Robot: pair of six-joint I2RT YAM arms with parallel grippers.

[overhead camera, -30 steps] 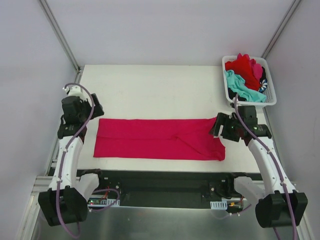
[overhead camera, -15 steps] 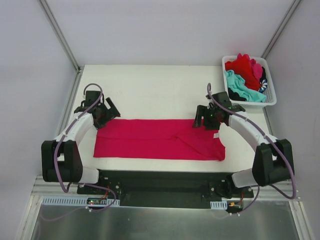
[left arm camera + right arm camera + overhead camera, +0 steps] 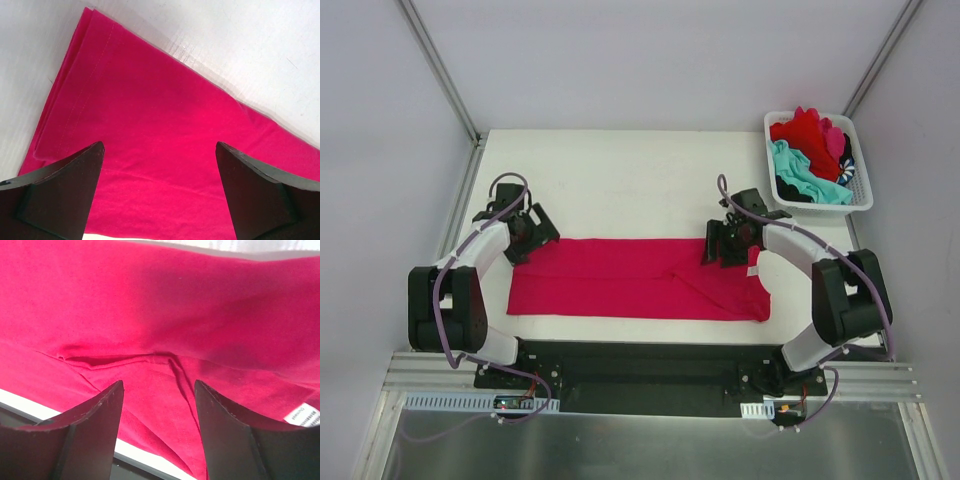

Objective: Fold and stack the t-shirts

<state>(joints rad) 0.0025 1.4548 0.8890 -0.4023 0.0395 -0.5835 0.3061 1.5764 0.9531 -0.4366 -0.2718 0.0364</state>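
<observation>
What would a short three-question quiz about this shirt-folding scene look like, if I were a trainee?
1. True or false: the pink t-shirt lies flat on the table, folded into a long band.
2. Where are the other shirts? A: piled in the white basket. B: stacked on the pink one. C: hanging from an arm.
3. Fill in: the left gripper hangs above the pink t-shirt with its jaws ___.

Key: 1 true; 2 A; 3 open.
</observation>
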